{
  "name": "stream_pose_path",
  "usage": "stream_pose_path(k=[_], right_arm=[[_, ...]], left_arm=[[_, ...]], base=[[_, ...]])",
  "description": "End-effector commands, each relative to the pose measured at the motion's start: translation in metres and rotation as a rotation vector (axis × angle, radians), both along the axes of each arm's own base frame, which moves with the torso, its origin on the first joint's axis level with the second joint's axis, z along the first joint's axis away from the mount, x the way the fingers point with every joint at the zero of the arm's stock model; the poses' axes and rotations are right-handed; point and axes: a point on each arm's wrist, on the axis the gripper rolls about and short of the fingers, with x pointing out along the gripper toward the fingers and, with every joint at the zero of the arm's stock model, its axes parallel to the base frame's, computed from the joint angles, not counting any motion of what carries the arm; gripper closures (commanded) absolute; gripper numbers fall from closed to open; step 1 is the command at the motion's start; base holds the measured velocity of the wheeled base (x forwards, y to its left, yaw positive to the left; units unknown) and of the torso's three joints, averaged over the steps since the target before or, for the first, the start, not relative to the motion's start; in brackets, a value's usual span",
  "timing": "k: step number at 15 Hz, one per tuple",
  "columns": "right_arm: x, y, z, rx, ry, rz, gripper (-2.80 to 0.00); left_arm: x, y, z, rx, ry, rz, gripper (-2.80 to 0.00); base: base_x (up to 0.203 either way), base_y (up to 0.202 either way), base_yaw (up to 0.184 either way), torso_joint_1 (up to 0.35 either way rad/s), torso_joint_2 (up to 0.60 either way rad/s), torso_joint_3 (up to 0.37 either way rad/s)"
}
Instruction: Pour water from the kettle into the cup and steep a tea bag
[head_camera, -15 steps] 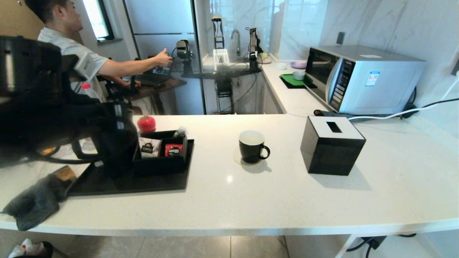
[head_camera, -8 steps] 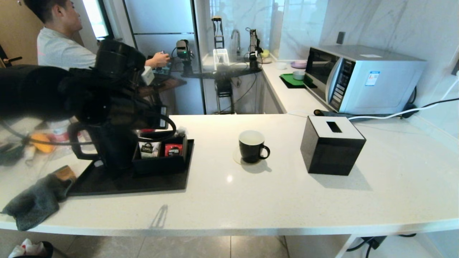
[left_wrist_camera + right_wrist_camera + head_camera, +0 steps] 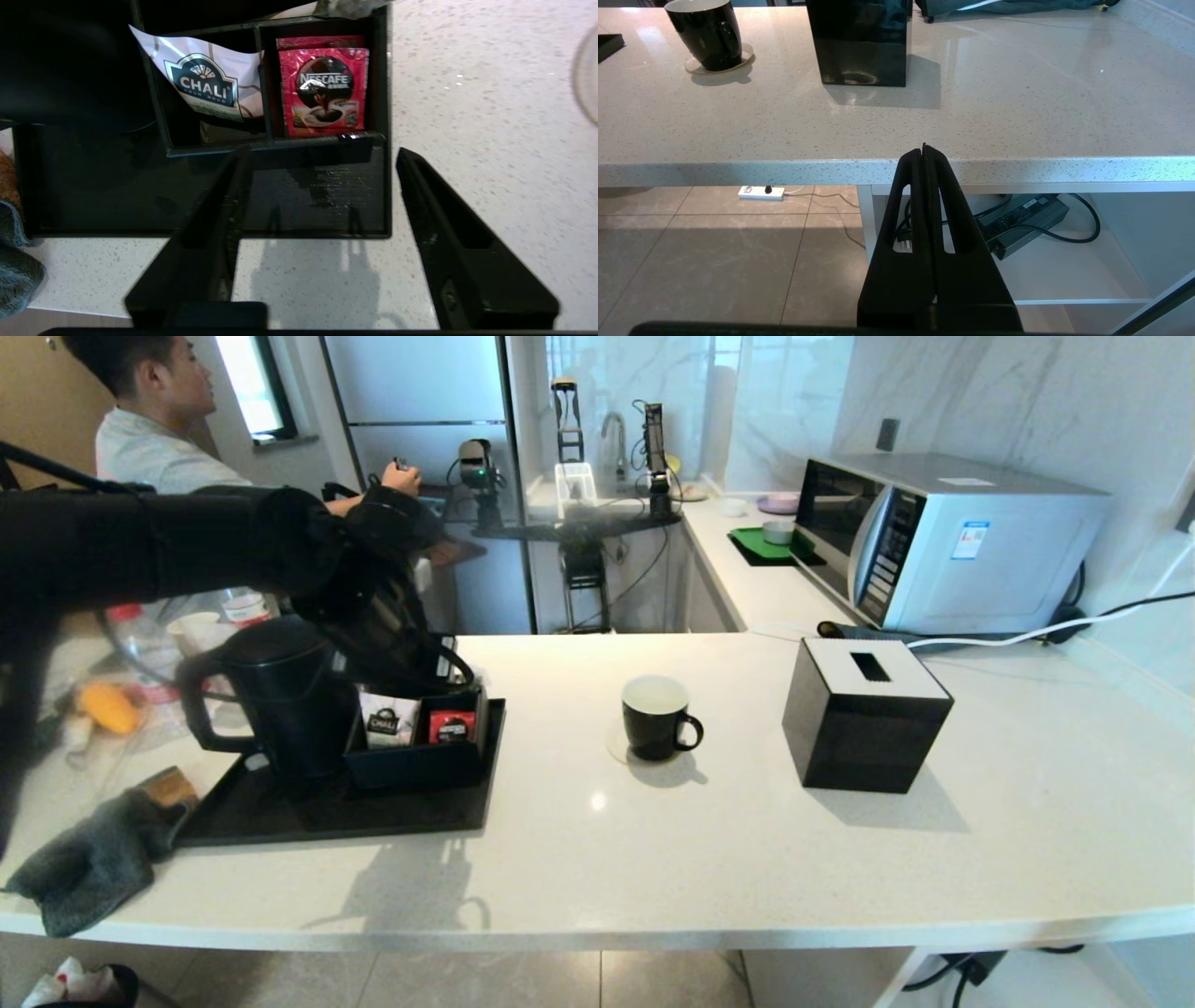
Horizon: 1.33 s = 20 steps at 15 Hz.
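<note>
Below the spread-jawed, empty left gripper (image 3: 322, 233), sachet box (image 3: 275, 140) is seen; kettle (image 3: 280, 695) unlifted, cup (image 3: 656, 717) judged unfilled; right gripper (image 3: 924, 154) parked closed.

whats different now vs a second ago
The left arm came down and reached over the tray; its tool, open now and holding nothing, hangs above the sachet box. The kettle, cup and tissue box stayed put, and the right tool remains shut by the counter edge.
</note>
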Motion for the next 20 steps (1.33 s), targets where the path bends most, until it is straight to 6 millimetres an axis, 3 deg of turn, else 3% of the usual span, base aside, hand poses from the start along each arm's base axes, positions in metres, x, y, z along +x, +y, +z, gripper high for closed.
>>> stream_pose_path(k=[1, 6, 14, 20], right_arm=[[0.0, 0.0, 0.0, 0.0, 0.001, 0.0, 0.0], [0.0, 0.0, 0.0, 0.0, 0.001, 0.0, 0.0], [0.0, 0.0, 0.0, 0.0, 0.001, 0.0, 0.0], [0.0, 0.0, 0.0, 0.0, 0.003, 0.0, 0.0]], left_arm=[[0.026, -0.001, -0.031, 0.023, 0.076, 0.015, -2.8], [0.038, 0.0, -0.047, 0.01, 0.109, -0.058, -2.8], [0.064, -0.011, -0.048, 0.018, -0.08, -0.214, -2.8], [0.08, -0.007, -0.068, 0.078, -0.093, -0.266, -2.8]], base=[[0.0, 0.0, 0.0, 0.0, 0.0, 0.0], [0.0, 0.0, 0.0, 0.0, 0.0, 0.0], [0.0, 0.0, 0.0, 0.0, 0.0, 0.0], [0.0, 0.0, 0.0, 0.0, 0.0, 0.0]])
